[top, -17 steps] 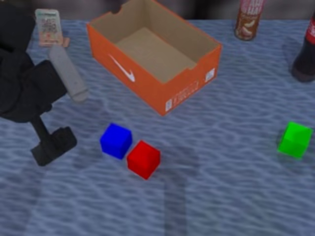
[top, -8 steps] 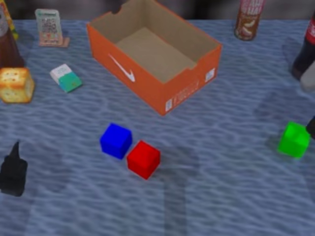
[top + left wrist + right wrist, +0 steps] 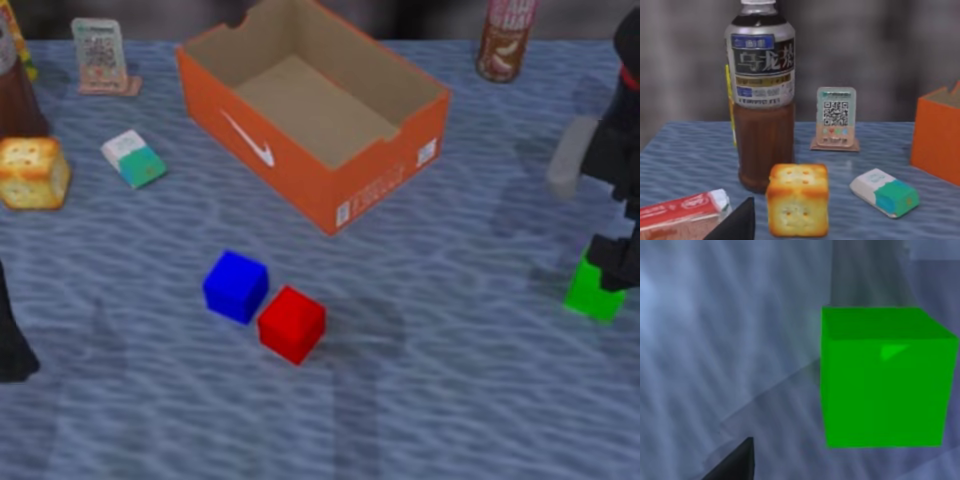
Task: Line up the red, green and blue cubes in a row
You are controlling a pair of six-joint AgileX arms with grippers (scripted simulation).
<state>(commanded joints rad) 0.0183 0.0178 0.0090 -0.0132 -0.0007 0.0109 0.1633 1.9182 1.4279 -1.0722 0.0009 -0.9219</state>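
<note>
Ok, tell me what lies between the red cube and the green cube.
Nothing: in the top view only bare blue table runs from the red cube to the green cube.

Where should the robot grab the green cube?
Probably from straight above, fingers closing on two opposite flat sides of the green cube. It sits flat and alone near the table's right edge, so its sides are free, and the right gripper hovers over it.
</note>
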